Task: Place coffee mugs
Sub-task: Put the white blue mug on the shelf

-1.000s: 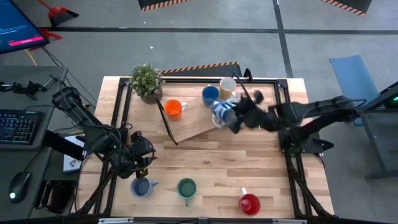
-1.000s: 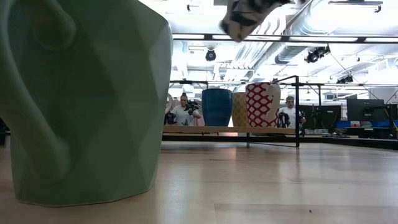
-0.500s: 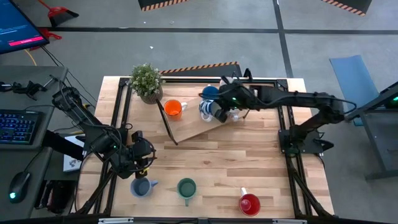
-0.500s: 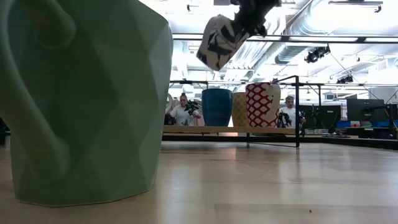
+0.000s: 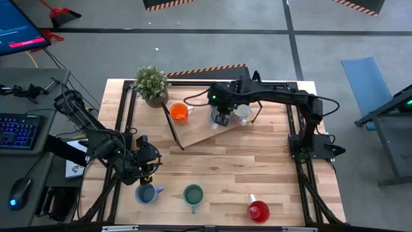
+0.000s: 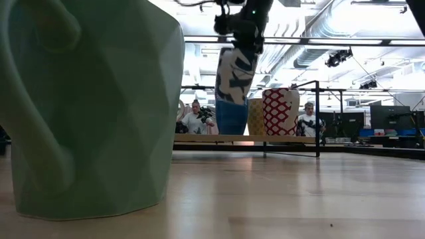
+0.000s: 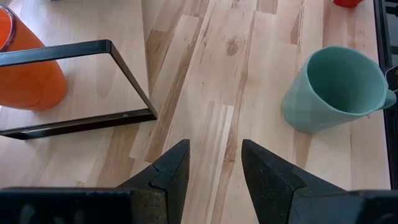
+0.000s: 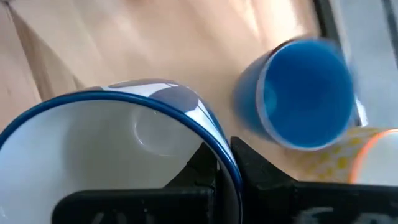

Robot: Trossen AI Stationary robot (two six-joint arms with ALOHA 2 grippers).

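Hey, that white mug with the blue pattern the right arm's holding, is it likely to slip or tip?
Possibly. The right gripper pinches only the patterned mug at its thin rim, so it may pivot. It looks glazed, probably slippery. It hangs above the raised board, so a drop could chip it.

A potted green plant (image 5: 152, 84) stood at the far corner of the wooden surface (image 5: 219, 167), well to the side of the right end effector (image 5: 222, 116) and far from the left end effector (image 5: 147, 169). A raised wooden shelf (image 5: 196, 127) on a black frame lay directly under the right end effector. Beyond the surface, seated people (image 6: 196, 118) showed in the room. A keyboard (image 5: 18, 129) and mouse (image 5: 19, 191) sat off past the left end effector.
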